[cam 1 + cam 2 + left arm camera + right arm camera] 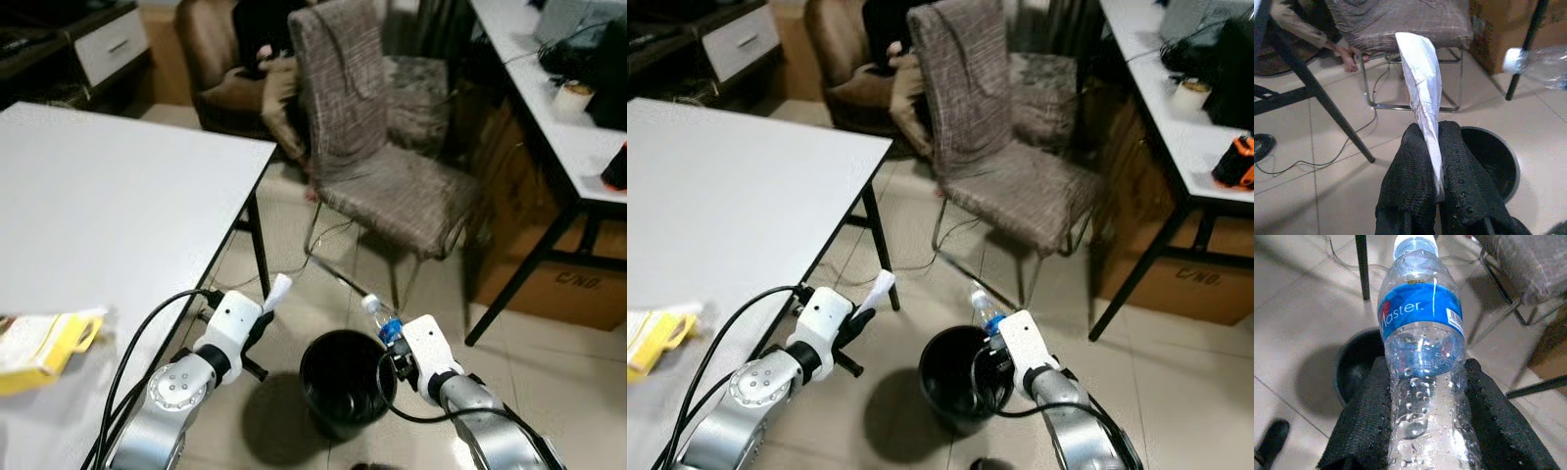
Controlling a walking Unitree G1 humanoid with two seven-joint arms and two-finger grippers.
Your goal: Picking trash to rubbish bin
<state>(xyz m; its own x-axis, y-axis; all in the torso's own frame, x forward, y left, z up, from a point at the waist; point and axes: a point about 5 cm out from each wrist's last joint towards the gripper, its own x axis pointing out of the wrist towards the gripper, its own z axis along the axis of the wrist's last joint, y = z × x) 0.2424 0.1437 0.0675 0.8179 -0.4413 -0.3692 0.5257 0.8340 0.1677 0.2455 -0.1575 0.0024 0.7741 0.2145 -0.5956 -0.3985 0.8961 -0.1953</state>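
A black rubbish bin (345, 380) stands on the tiled floor between my two arms. My left gripper (1438, 161) is shut on a crumpled white wrapper (1422, 78), held just left of the bin's rim; the wrapper (277, 292) sticks up past the fingers. My right gripper (1422, 396) is shut on a clear plastic water bottle (1422, 333) with a blue label, held over the bin's right rim with its white cap (370, 303) pointing up and away.
A white table (108, 215) with a yellow packet (44, 350) is on my left. A grey fabric chair (382, 157) stands beyond the bin, with a person seated behind it. A second desk (558, 108) and a cardboard box (578, 284) are at right.
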